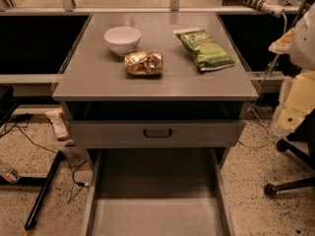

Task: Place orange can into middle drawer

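Observation:
The orange can (pixel 143 63), crumpled and shiny golden, lies on its side on the grey cabinet top (pixel 98 77), just in front of and to the right of the white bowl. The middle drawer (pixel 157 210) is pulled out wide below the cabinet, and its flat grey floor is bare. My gripper is in view. Its pale white and yellowish parts show at the right edge, well apart from the can.
A white bowl (pixel 122 39) stands at the back left of the top and a green chip bag (pixel 204 48) lies at the right. The upper drawer front with a black handle (pixel 157 132) is slightly out. Cables, a black pole and a chair base are on the floor.

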